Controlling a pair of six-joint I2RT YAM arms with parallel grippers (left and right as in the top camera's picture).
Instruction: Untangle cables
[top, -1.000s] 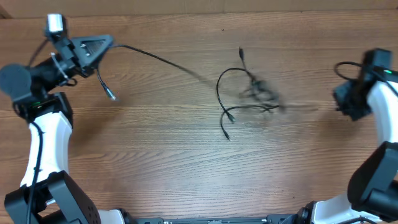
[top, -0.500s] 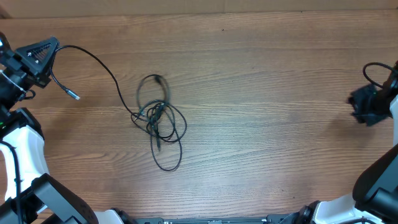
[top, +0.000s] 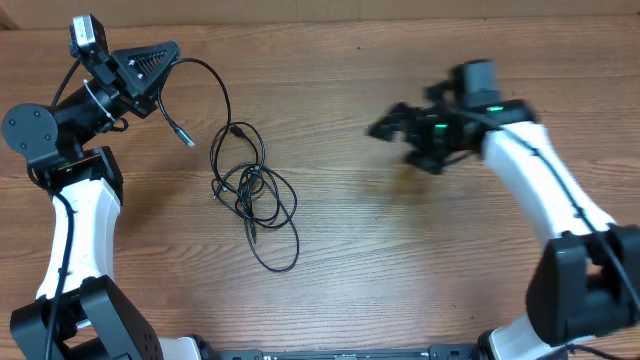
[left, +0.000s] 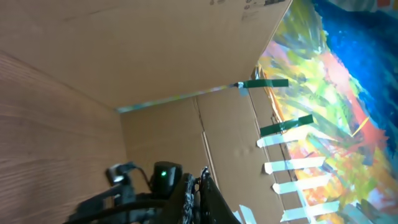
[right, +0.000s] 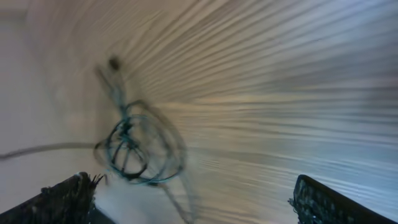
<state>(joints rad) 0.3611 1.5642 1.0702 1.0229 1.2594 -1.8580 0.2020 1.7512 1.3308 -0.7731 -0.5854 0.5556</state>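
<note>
Drawing one strand out needs a firm pinch and a slow pull: the left end effector (top: 168, 58) looks clenched on one of the thin black flexible cables (top: 216, 86), a grey plug end (top: 186, 141) just beside it, the strand arcing off to knotted loops (top: 255, 190) well away. Facing that knot, the blurred right end effector (top: 388, 127) has fingers (right: 65, 199) spread wide, empty; it should probably pin the loops. Bare brown wooden worktop (top: 420, 270) surrounds the knot; a tan cardboard wall (left: 155, 56) stands beyond the left end effector.
</note>
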